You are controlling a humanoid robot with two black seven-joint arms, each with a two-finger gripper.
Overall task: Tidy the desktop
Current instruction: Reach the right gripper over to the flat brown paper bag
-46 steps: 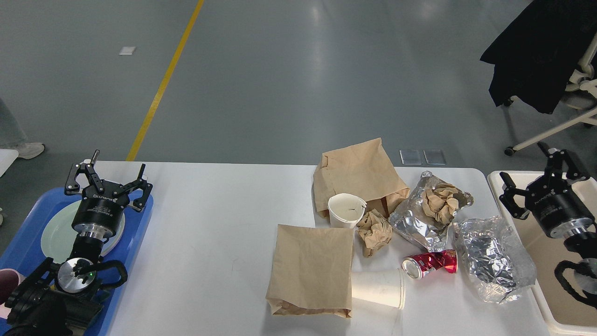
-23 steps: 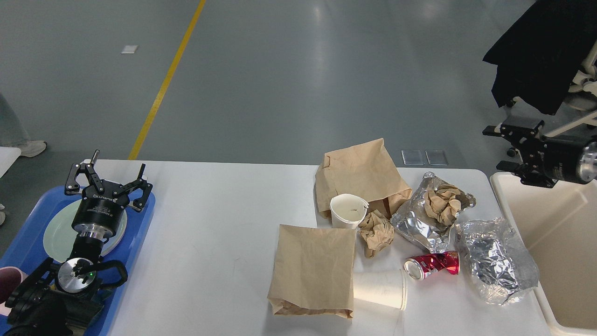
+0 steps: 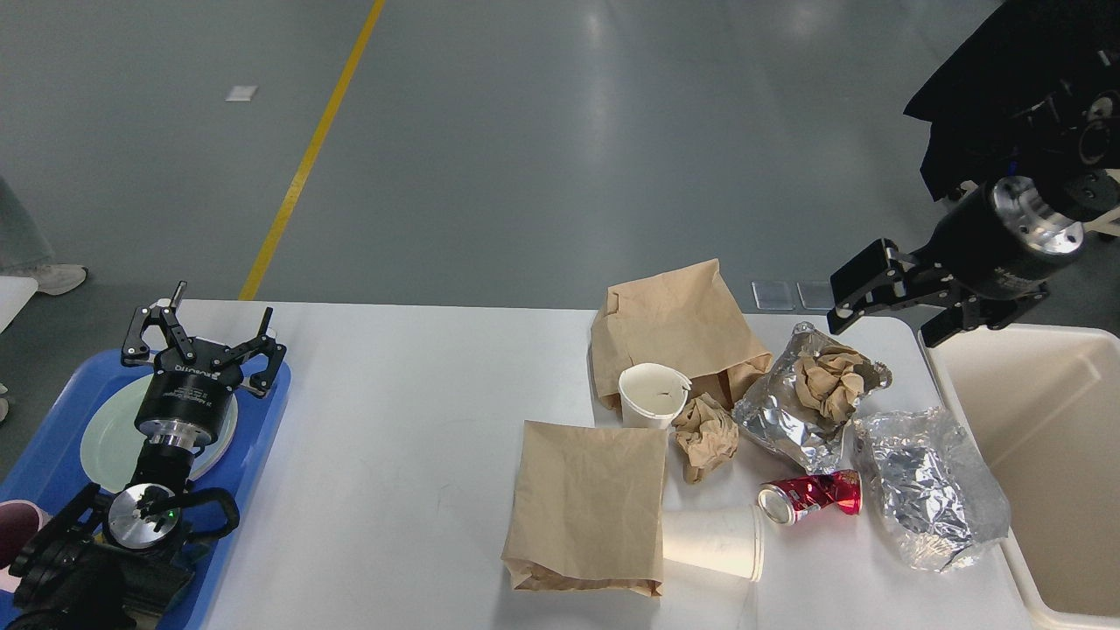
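Our right claw (image 3: 897, 302) is hanging with fingers apart and empty above the crumpled silver foil wrapper (image 3: 809, 407) on the white table (image 3: 394, 455). Our left claw (image 3: 203, 337) is resting spread open too. If we pinch the foil loosely, we are probably risking spilling its brown paper.

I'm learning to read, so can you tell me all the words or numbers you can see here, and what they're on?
Left gripper: white lettering on its black body, upside down and too small to read.
Right gripper: faint lettering on its black body, too blurred to read.
Red can: crushed, its print cannot be read.
Paper bags, cups, foil wrappers: no writing visible.
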